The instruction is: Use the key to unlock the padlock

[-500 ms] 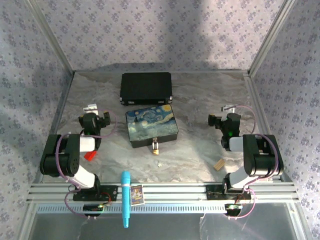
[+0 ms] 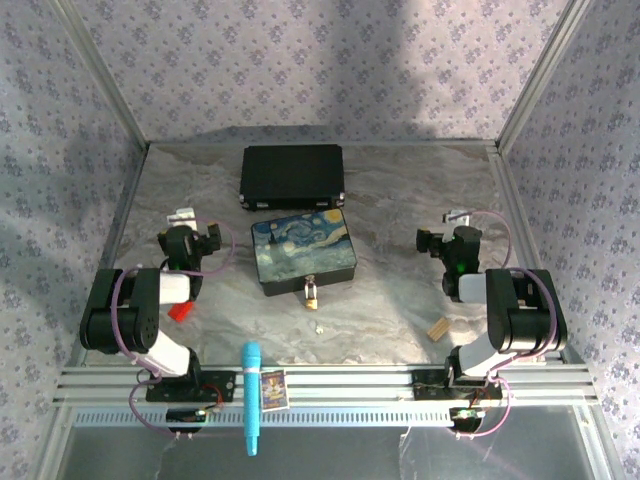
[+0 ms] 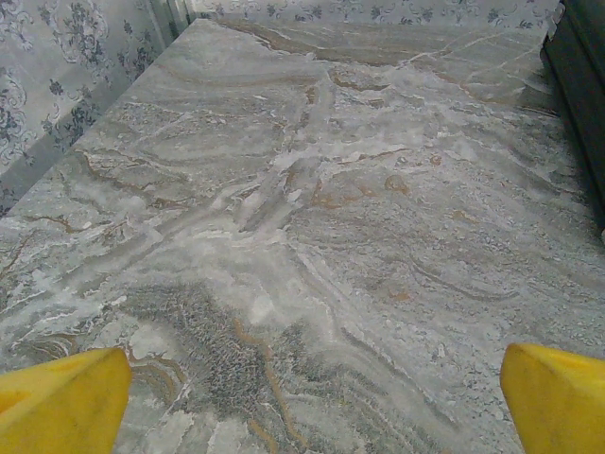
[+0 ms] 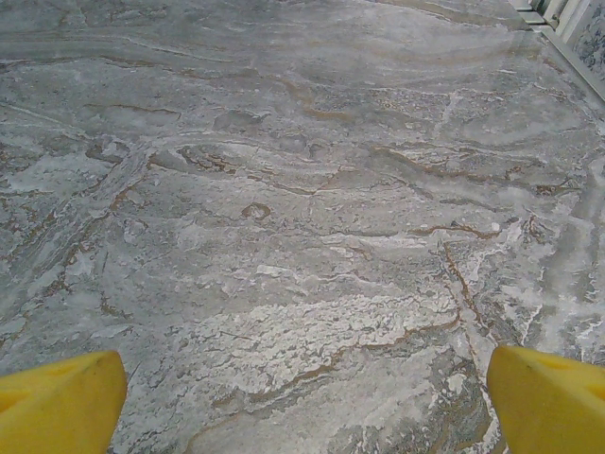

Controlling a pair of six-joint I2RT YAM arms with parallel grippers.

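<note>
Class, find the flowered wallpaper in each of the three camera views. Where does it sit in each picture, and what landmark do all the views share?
Top external: the flowered wallpaper covers the back wall and both side walls, across the top and down both edges.
Left wrist: the wallpaper is in the upper left corner, with a strip along the top edge.
Right wrist: a sliver in the top right corner.
Shared landmark: the marbled tabletop.

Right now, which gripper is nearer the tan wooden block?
Right. The right gripper hangs just beyond the tan wooden block; the left gripper hangs far to its left, past the painted box.
</note>
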